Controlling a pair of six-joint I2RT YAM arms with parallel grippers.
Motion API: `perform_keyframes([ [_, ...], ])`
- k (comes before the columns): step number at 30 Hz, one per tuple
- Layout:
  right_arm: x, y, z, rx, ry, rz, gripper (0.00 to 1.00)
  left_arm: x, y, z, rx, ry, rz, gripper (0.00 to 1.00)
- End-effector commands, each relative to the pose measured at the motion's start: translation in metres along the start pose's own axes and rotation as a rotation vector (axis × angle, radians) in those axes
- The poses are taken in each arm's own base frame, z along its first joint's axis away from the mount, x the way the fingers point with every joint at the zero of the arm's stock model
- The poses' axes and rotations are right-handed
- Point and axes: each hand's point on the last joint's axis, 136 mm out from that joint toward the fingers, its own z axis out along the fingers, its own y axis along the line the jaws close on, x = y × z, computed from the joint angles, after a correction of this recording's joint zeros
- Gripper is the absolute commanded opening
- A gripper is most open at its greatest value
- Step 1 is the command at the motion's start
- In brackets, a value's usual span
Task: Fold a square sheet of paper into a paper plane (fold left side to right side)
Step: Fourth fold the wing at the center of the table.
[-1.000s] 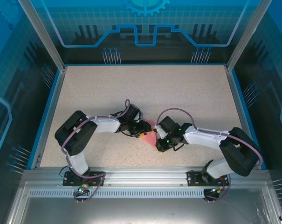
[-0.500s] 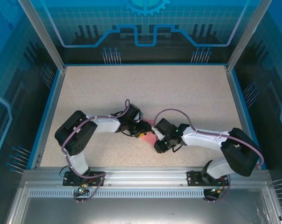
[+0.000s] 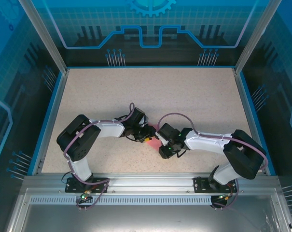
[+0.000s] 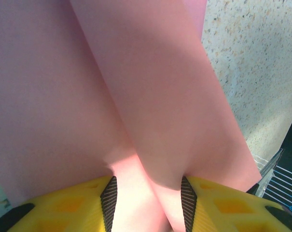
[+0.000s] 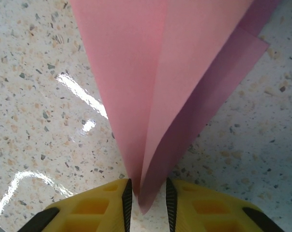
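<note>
White-and-black left arm (image 3: 107, 128), matching right arm (image 3: 208, 141), purple cables (image 3: 177, 115), yellow pincer fingers (image 5: 78, 212), black ribbed pads (image 5: 127, 198)

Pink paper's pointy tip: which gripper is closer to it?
Right. The right gripper has the pointed tip of the thin folded pink paper between its yellow fingers. The left gripper has a wider part between its fingers, away from that tip.

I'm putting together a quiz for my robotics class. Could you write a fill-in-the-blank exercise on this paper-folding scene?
1. The folded paper is ___ in colour.
2. The left gripper and the right gripper both have ___ fingers.
3. The speckled table has a ___ rim.
4. The paper's narrow tip sits between the ___ gripper's fingers.
Missing words: pink, yellow, blue, right.
</note>
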Motion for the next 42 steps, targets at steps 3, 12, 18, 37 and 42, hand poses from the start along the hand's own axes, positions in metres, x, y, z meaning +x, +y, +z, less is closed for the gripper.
perform_keyframes([
  [3, 0.001, 0.004, -0.001, 0.008, 0.014, -0.019, 0.25, 0.003, 0.007, -0.003, -0.044, 0.003, 0.007, 0.43],
  [12, -0.003, 0.001, -0.012, 0.043, 0.001, -0.034, 0.3, 0.003, 0.006, -0.003, -0.043, 0.003, 0.009, 0.43],
  [18, -0.003, 0.003, -0.013, 0.064, 0.01, -0.056, 0.29, 0.003, 0.007, -0.003, -0.045, 0.002, 0.008, 0.43],
  [37, -0.003, 0.008, -0.005, 0.07, 0.038, -0.075, 0.24, 0.003, 0.006, -0.003, -0.045, 0.003, 0.011, 0.43],
  [42, -0.001, 0.008, -0.004, 0.068, 0.045, -0.074, 0.19, 0.002, 0.005, -0.003, -0.043, 0.003, 0.013, 0.43],
])
